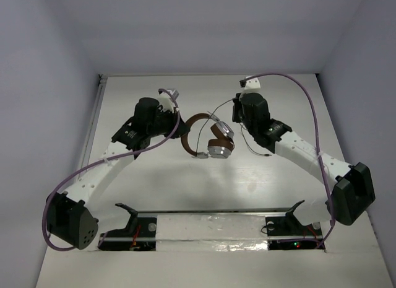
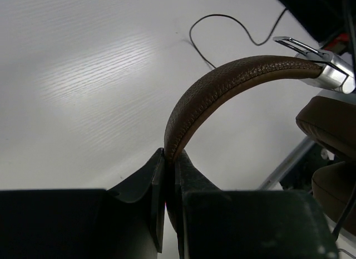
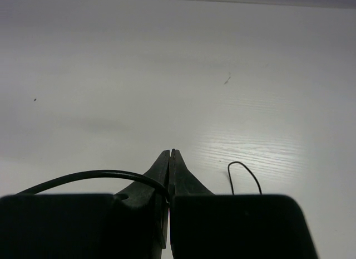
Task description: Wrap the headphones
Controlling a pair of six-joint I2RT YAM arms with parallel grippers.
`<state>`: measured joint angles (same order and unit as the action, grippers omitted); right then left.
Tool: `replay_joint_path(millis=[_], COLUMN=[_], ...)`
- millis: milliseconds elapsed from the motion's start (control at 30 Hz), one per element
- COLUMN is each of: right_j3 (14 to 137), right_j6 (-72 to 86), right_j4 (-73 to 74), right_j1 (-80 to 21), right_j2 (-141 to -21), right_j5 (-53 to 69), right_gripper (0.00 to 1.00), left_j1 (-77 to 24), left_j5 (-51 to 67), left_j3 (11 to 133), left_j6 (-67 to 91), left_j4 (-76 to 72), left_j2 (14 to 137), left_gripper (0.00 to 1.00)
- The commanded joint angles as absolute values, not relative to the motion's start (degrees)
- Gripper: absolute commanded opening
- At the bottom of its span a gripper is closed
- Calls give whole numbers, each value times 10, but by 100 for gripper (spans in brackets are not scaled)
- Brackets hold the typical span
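Well, bench [image 1: 247, 189]: white, walled on three sides; the work sits mid-bench, nearer the far edge.
Arms: left arm [image 1: 105, 170] and right arm [image 1: 303, 153] reach in from the near corners, so one can anchor while the other winds.
Purple cables [image 1: 312, 108]: arch over both arms; likely snag points for any wide winding sweep.
Headphones [image 1: 210, 142]: between the two grippers, earcups [image 1: 219, 150] toward the right one; whether they touch the bench I cannot tell.
Left gripper [image 2: 169, 175]: jaws clamped on the brown headband [image 2: 222, 83], holding it as a steady core.
Right gripper [image 3: 169, 159]: jaws pressed together, pinching the cord [image 3: 100, 171], placed to lead it round.
Cord slack: loose loops lie on the bench beneath the right arm, apt to tangle.
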<state>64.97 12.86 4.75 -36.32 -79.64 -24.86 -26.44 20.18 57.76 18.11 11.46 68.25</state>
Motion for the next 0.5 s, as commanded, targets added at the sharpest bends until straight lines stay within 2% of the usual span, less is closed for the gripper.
replay_joint_path(millis=[0, 133, 333, 467], right_j3=[636, 614, 564, 536], right_j6=[136, 136, 164, 171], right_j4=[-14, -43, -94, -147], right_j1=[-356, -351, -351, -351], right_j2=[-790, -786, -767, -764], right_j5=[-198, -142, -79, 11], right_gripper=[0, 0, 0, 0], left_j1=[-245, -222, -193, -193], left_j5=[302, 358, 346, 340], left_j3=[597, 599, 621, 653], left_j6=[202, 217, 236, 243], left_j4=[52, 35, 30, 34], left_j2=[659, 657, 652, 657], left_gripper=[0, 0, 0, 0])
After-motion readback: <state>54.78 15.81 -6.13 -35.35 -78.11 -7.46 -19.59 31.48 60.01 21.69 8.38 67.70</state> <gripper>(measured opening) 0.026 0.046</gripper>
